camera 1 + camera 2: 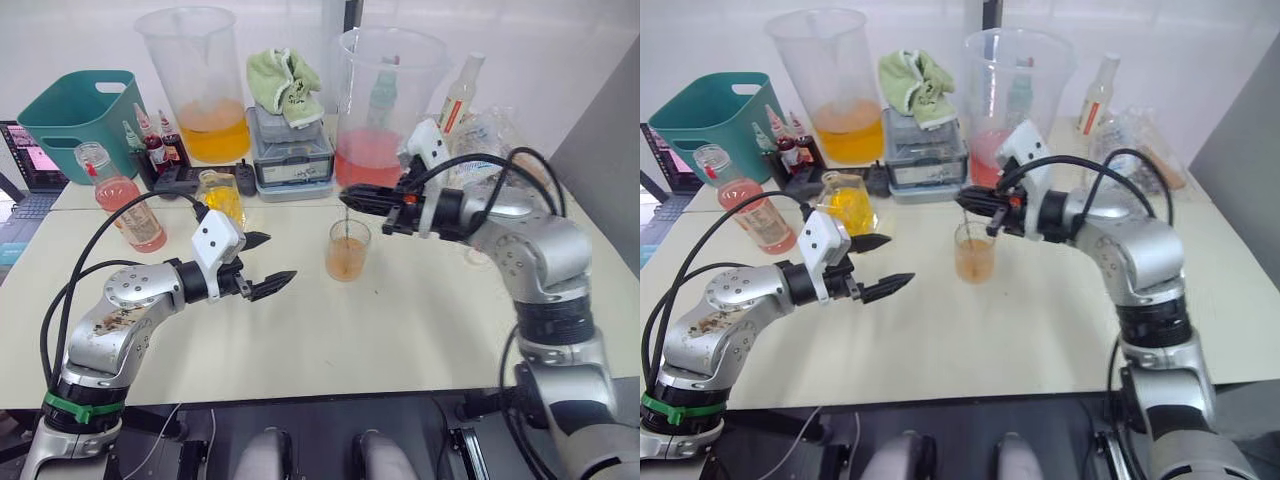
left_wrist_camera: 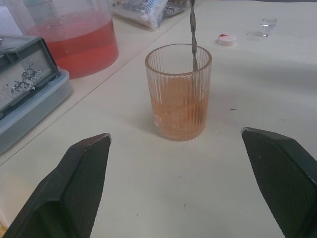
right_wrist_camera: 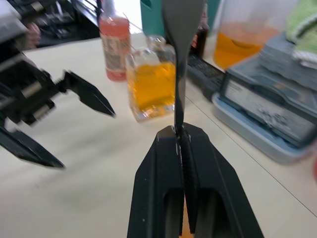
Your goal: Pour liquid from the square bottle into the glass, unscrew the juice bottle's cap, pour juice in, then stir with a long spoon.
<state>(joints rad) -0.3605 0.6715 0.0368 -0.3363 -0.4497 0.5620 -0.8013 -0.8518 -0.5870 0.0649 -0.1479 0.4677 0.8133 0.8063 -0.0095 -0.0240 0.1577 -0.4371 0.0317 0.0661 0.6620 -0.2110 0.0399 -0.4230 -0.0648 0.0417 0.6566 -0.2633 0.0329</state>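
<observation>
long spoon (image 2: 192, 34) upright in glass (image 2: 178, 92), bowl hidden by drink, pinched by right gripper (image 1: 350, 197), left gripper (image 1: 272, 263) spread, empty

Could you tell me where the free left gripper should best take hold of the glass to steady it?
Grip the glass around its ribbed lower wall, level from its own side: it stands upright, the left gripper is open, and the spoon stands in the mouth.

The cream table (image 1: 420, 330) carries the glass (image 1: 347, 251), square bottle (image 1: 222, 195), juice bottle (image 1: 128, 212) and cap (image 2: 226, 39).
</observation>
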